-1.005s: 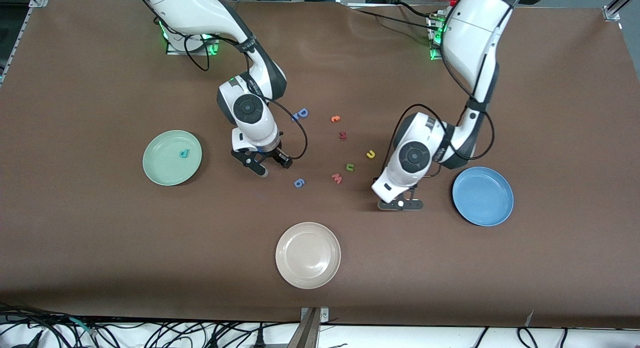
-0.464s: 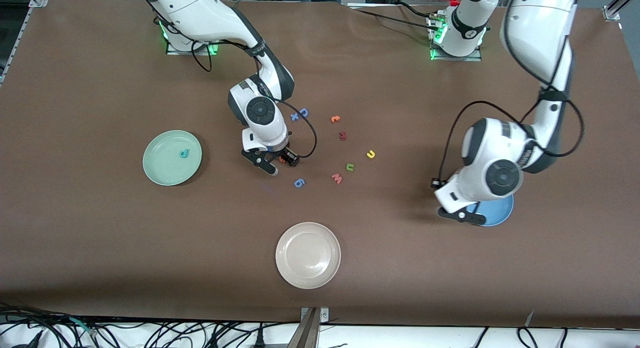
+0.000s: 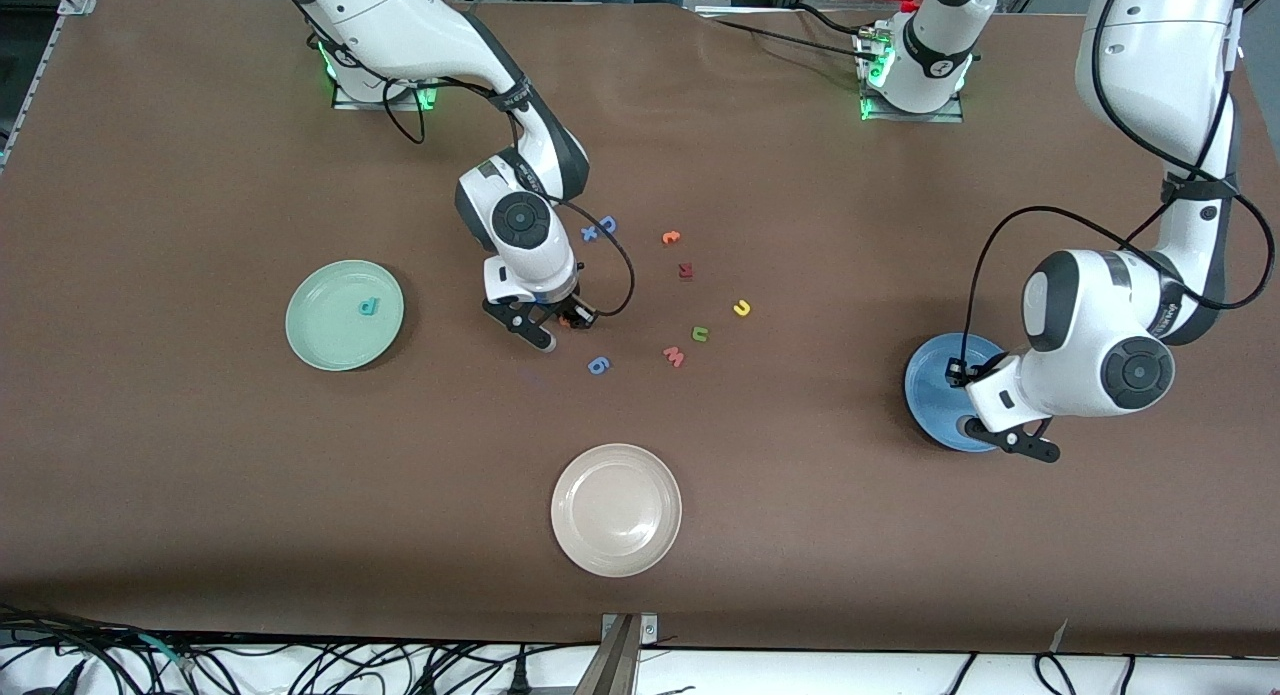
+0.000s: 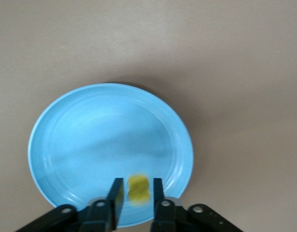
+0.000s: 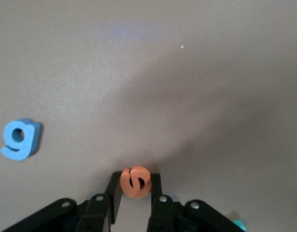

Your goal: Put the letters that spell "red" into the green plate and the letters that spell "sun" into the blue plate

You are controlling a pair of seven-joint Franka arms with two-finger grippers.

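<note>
The right pincer (image 5: 134,193) is gripping the orange "e" (image 5: 134,182) between narrow fingers, low over the counter (image 3: 200,475) near the blue "g" (image 5: 20,139). The left pincer (image 4: 137,198) is hanging over the blue plate (image 4: 80,140), fingers slightly parted beside the yellow letter (image 4: 138,188); grip uncertain. A teal "d" (image 3: 369,306) is lying in the green plate (image 3: 320,315).
</note>
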